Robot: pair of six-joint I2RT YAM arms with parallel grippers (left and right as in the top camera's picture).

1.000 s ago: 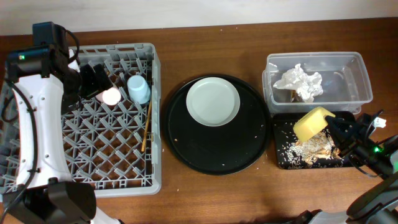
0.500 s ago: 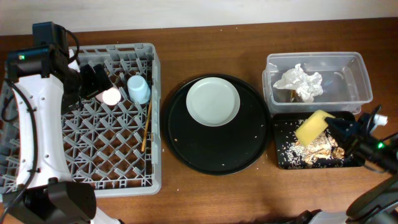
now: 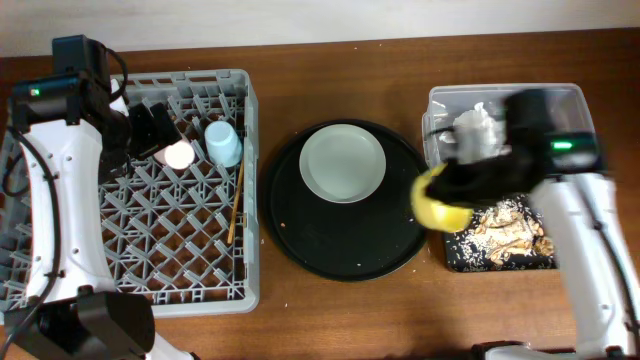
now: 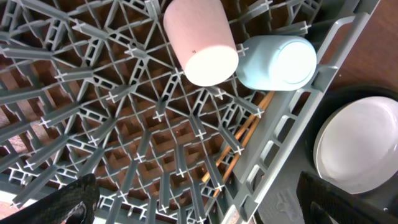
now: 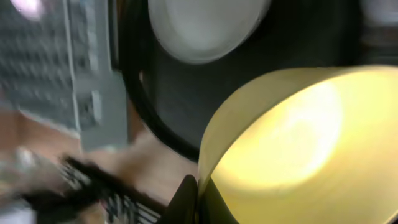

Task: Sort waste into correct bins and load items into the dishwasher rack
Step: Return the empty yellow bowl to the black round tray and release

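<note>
My right gripper (image 5: 200,198) is shut on the rim of the yellow bowl (image 3: 440,202) and holds it above the right edge of the big round black tray (image 3: 300,235); the bowl fills the right wrist view (image 5: 298,137). The pale plate (image 3: 343,162) lies on that tray. The tissue wad (image 3: 478,130) lies in the clear tub (image 3: 570,110). Tan scraps (image 3: 510,235) lie in the shallow black tray (image 3: 455,255). The pink cup (image 4: 200,40), blue cup (image 4: 278,62) and chopsticks (image 4: 239,140) rest in the grey rack (image 3: 150,240). My left gripper (image 4: 199,208) is open over the rack.
The bare brown table (image 3: 330,320) shows in front of the round tray. The rack's right wall (image 4: 292,134) stands between the cups and the plate. The right arm (image 3: 585,230) reaches across the two bins.
My right gripper has swung the yellow bowl up and left, from over the shallow black tray to the round tray's right edge. The left arm has not moved.
</note>
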